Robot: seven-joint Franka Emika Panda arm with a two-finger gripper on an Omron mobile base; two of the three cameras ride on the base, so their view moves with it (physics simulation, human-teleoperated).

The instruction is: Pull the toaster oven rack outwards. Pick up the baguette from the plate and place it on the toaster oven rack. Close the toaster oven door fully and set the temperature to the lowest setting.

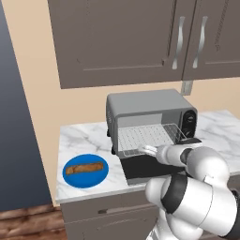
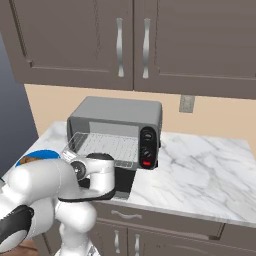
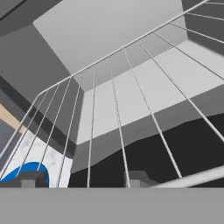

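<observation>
The grey toaster oven (image 1: 145, 105) stands on the counter with its door (image 1: 145, 168) dropped flat. The wire rack (image 1: 140, 137) is slid partly out over the door. My gripper (image 1: 146, 150) sits at the rack's front edge. In the hand view its fingertips (image 3: 138, 178) stand wide apart under the rack (image 3: 131, 109), with nothing held. Left of the oven, the brown baguette (image 1: 84, 168) lies on the blue plate (image 1: 85, 182). A slice of the plate (image 3: 26, 168) also shows in the hand view.
The oven's dark control panel (image 2: 147, 147) with its knobs and red button is on its right side. Brown wall cabinets (image 1: 131, 37) hang above. A wall outlet (image 2: 186, 103) sits behind. Bare marble counter (image 2: 200, 170) stretches right of the oven.
</observation>
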